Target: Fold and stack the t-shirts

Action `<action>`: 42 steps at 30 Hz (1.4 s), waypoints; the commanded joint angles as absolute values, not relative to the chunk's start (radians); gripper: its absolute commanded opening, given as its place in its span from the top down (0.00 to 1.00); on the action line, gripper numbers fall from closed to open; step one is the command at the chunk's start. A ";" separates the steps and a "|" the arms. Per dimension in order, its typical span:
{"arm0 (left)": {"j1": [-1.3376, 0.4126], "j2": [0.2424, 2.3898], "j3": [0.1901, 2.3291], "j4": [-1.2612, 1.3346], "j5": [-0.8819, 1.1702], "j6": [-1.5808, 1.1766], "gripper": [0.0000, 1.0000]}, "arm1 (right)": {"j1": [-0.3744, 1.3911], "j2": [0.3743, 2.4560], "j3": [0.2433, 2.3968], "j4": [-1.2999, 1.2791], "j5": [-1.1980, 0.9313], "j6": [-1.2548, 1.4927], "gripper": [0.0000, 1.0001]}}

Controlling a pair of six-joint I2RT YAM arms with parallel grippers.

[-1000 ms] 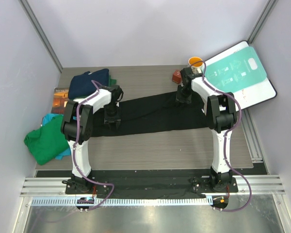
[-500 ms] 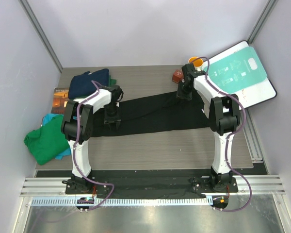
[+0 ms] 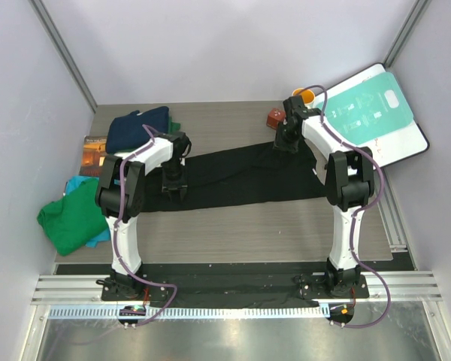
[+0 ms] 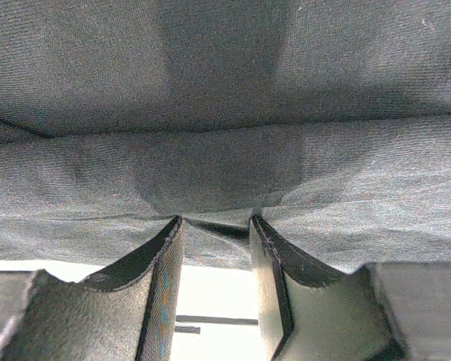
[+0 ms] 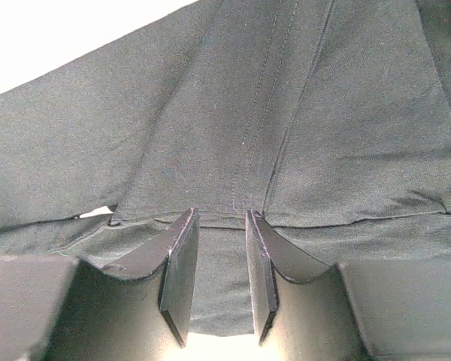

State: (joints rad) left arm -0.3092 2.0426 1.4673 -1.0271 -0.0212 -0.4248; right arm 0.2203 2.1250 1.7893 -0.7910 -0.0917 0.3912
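A long black cloth t-shirt (image 3: 233,177) lies stretched as a wide band across the middle of the grey wood-grain worktop (image 3: 248,226), and both arms are reaching over it. The left arm rises from its base at the near edge, bends at a raised elbow and reaches toward the centre, with the left gripper (image 3: 173,186) pointing down onto the band's left part. In the left wrist view, its jaws stand at a narrow gap, part open at a fold of the dark fabric (image 4: 225,90). The right arm stands taller, its elbow over the band's right end and its forearm stretched away and inward. This places the right gripper (image 3: 284,144) at the band's far edge. In the right wrist view, those jaws also stand narrow, part open above a stitched hem of the same fabric (image 5: 286,113). A crumpled green t-shirt (image 3: 69,218) lies on a teal t-shirt (image 3: 77,183) at the left edge. A bundled navy t-shirt (image 3: 137,128) rests at the far left, near a small brown picture book (image 3: 94,154). At the far right, a stiff teal-and-white flat board (image 3: 368,113) leans beside an orange cup (image 3: 304,95).
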 commanded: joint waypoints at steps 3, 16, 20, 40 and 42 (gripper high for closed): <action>-0.308 2.060 1.488 -1.023 -0.005 -0.408 0.59 | 0.218 2.134 1.799 -0.798 -0.081 0.377 0.62; -0.308 2.065 1.482 -1.019 -0.006 -0.408 0.59 | 0.215 2.171 1.784 -0.804 -0.075 0.377 0.61; -0.308 2.069 1.485 -1.020 -0.005 -0.408 0.60 | 0.213 2.181 1.784 -0.805 -0.072 0.379 0.61; -0.308 2.080 1.497 -1.023 -0.003 -0.408 0.60 | 0.206 2.218 1.784 -0.824 -0.074 0.360 0.61; -0.308 2.080 1.494 -1.025 -0.003 -0.408 0.60 | 0.206 2.232 1.789 -0.819 -0.084 0.367 0.61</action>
State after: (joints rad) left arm -0.3092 2.0563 1.4826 -1.0405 -0.0154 -0.4133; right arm 0.2108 2.2135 1.7725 -0.8242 -0.0708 0.3706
